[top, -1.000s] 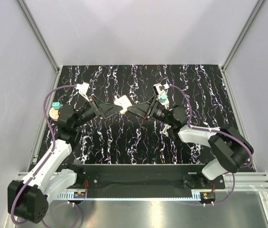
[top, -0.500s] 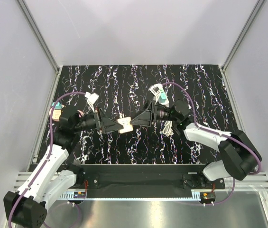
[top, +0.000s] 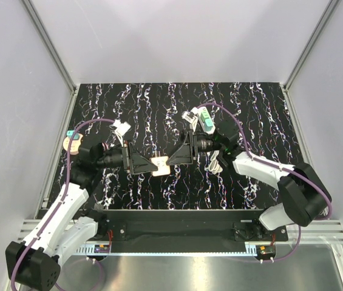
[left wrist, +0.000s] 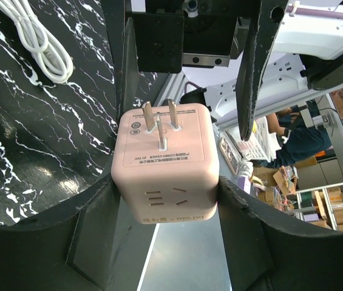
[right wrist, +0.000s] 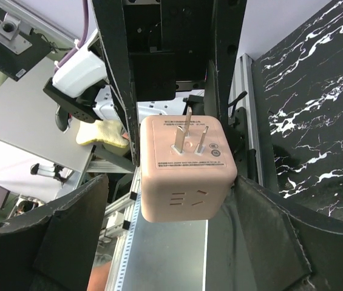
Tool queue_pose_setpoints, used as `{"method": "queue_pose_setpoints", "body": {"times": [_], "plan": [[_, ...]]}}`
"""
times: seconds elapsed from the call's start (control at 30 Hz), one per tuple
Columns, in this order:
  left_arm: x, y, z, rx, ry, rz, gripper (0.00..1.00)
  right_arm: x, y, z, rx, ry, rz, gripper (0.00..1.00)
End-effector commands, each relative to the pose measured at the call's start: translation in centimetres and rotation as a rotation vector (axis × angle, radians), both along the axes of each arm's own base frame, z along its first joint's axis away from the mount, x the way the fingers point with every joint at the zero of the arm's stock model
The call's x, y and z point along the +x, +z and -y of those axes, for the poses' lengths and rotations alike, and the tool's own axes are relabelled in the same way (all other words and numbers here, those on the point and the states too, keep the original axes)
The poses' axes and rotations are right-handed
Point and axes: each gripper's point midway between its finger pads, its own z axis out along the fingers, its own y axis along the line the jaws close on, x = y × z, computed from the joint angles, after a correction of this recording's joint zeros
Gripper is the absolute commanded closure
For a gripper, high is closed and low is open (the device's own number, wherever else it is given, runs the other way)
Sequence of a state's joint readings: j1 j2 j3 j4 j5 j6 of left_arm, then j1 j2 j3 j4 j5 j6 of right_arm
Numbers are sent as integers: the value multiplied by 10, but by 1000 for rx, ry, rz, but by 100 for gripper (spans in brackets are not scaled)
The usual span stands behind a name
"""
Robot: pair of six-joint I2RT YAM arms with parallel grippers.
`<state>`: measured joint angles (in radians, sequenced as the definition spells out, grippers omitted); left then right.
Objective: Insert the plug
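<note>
Left hand (top: 155, 165) is clamped on the pink cube plug (left wrist: 165, 163): in its own wrist view both fingers press the cube's sides, with the three metal prongs on a face turned toward the camera. Right hand (top: 170, 160) meets it from the opposite side with its fingers apart. They straddle the cube, and the right wrist view shows a clear gap on one side.

The plug hangs in the air between the two hands, above the near middle of the desk (top: 159, 103). I judge this to be a hand-to-hand regrip ahead of insertion. Next, the right hand should close on the cube without brushing the prongs, and then the left must let go.

Only the top view places the hands over the desk. The wrist views alone show the prongs and the finger contact. A coiled white cord (left wrist: 34, 39) lies on the desk, plainest in the left wrist view. I cannot make out any socket.
</note>
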<state>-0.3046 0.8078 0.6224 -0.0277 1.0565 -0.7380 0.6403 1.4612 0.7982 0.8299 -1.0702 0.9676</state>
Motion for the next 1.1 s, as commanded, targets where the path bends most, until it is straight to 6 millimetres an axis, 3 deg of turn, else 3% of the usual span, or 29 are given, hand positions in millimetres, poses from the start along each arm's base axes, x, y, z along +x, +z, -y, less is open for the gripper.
{"method": "queue_pose_setpoints", "body": {"times": [0.0, 0.23, 0.53, 0.7, 0.8, 0.83, 0.87, 0.9, 0.93, 1.0, 1.07], "plan": [[-7, 21, 2, -30, -67, 74, 100, -4, 18, -1, 35, 62, 86, 10], [-7, 22, 3, -31, -87, 70, 100, -9, 24, -2, 43, 98, 110, 13], [-5, 23, 6, -32, -108, 59, 100, -12, 16, -6, 32, 125, 89, 11], [-5, 23, 7, -31, -114, 59, 100, -18, 21, -7, 39, 157, 105, 19], [-3, 23, 7, -30, -111, 50, 100, -23, 22, -9, 43, 174, 106, 58], [-2, 22, 8, -30, -108, 32, 100, -23, 23, -8, 48, 168, 113, 79], [-1, 22, 8, -31, -107, 20, 96, -22, 24, -9, 50, 162, 110, 86], [1, 24, 8, -32, -98, 15, 86, -23, 24, -9, 52, 161, 108, 92], [4, 24, 9, -30, -86, -6, 56, -22, 28, -8, 72, 152, 125, 100], [12, 29, 7, -23, -32, -16, 46, -18, 34, -11, 91, 113, 94, 100], [23, 36, 4, -25, 45, -23, 26, -11, 47, -13, 150, 58, 78, 100]]}}
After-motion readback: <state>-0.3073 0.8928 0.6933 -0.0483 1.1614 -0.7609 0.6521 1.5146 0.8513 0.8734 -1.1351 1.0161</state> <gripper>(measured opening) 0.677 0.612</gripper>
